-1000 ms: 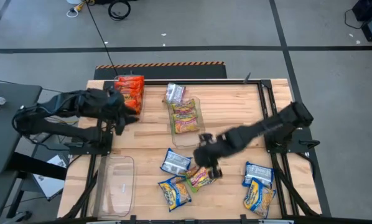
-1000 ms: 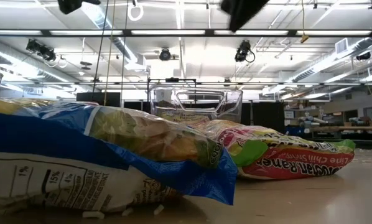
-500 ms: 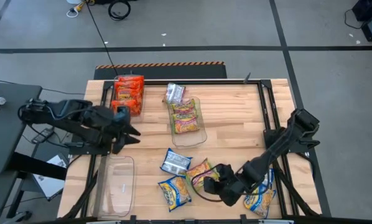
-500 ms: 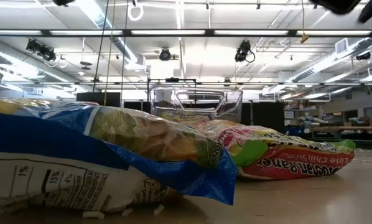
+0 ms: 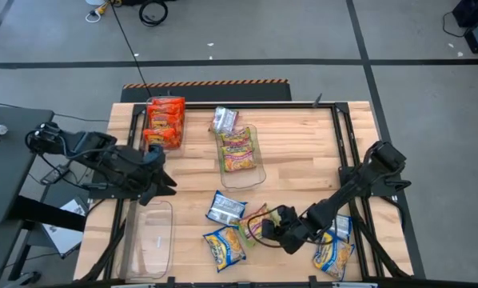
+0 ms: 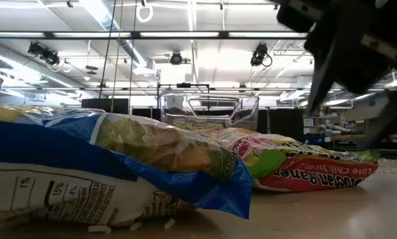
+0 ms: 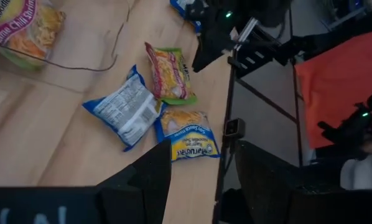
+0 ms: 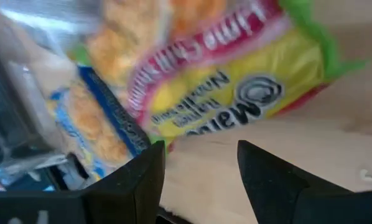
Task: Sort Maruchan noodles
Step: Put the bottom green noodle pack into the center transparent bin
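Observation:
Maruchan noodles lie about the table. Orange-red packets [image 5: 165, 120] are stacked at the far left. Yellow-pink-green ones [image 5: 239, 152] lie in a clear bin [image 5: 257, 172] at the middle. Another yellow-pink-green packet [image 5: 252, 225] lies flat near the front edge among blue ones [image 5: 225, 208]. My right gripper [image 5: 272, 228] is low, just over the right end of that packet [image 8: 223, 81], open, its fingers clear of it. My left gripper [image 5: 157, 172] hovers open and holding nothing over the table's left side.
An empty clear bin [image 5: 153, 232] stands at the near left, just in front of my left gripper. Two more blue packets [image 5: 332, 244] lie at the near right under my right arm. A silver-white packet [image 5: 223, 120] lies behind the middle bin.
My right gripper has swung from the middle of the table toward the near edge and come down low over the yellow-pink-green packet. My left gripper has swung from beside the orange-red packets toward the near edge, turning as it went.

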{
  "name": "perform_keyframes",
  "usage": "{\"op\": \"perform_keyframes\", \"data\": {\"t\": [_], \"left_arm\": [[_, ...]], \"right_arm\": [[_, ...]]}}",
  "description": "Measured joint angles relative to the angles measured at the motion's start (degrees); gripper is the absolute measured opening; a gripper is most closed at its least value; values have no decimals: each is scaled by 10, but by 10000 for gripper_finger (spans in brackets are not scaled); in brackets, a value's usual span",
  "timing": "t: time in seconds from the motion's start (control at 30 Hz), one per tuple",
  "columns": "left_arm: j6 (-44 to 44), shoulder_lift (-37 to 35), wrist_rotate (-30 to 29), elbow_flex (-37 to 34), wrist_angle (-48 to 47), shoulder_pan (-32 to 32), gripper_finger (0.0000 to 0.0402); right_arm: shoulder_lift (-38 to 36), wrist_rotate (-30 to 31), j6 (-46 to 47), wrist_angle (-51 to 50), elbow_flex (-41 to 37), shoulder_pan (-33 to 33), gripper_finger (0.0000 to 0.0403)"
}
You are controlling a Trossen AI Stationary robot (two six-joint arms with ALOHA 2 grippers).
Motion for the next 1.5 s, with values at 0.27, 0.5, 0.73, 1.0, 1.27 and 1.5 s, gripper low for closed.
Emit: {"op": "perform_keyframes", "data": {"t": [0.27,0.5,0.73,1.0,1.27,1.5], "left_arm": [[-6,0,-25,0,21,-4,181],[-5,0,-52,0,35,-4,181],[1,0,-55,0,40,-4,181],[2,0,-55,0,40,-4,181],[31,0,-55,0,40,-3,181],[45,0,-80,0,39,-3,181]], "right_arm": [[44,8,-5,32,0,-13,206],[44,47,-15,-1,0,-20,176],[41,97,-29,-63,3,-20,83],[23,65,-207,-197,14,-19,9],[-17,22,-578,-547,194,-19,5],[-19,129,-854,-626,360,-45,3]]}}
